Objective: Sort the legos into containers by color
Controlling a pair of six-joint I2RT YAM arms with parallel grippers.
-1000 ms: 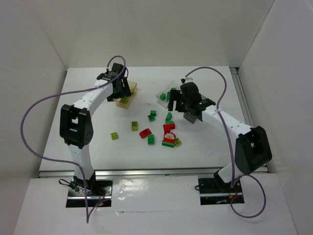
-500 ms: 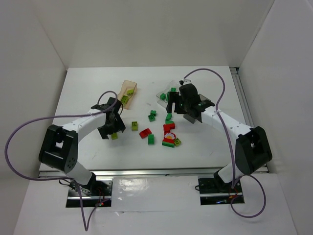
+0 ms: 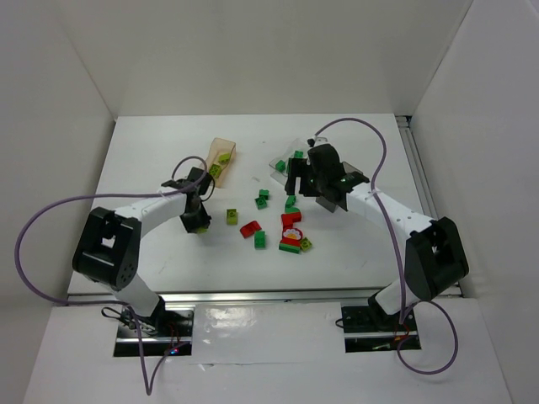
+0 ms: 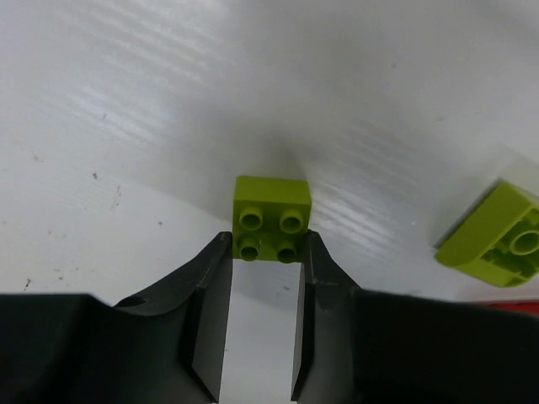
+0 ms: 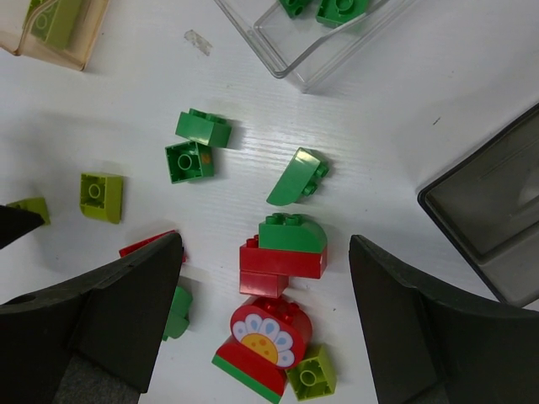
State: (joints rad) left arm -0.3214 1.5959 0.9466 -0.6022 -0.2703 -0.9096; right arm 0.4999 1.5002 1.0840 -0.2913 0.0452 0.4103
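Left wrist: lime brick point(image 4: 271, 217) gripped, sloped brick point(image 4: 493, 236) nearby.

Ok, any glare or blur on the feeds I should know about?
Left wrist: lime brick sharp at the left tool, streaky glare on the table beyond it. Right wrist: crisp, evenly lit, only soft shadows. Top external: even light, bricks tiny.

Left arm point(image 3: 156, 206) is folding back from the far amber tub point(image 3: 221, 156), now uncovered, toward the near left. Left gripper point(image 4: 265, 244) is coming down on the loose lime four-stud brick point(image 4: 271, 217) there. Its jaws are going from wide apart to pinching the brick's near sides.
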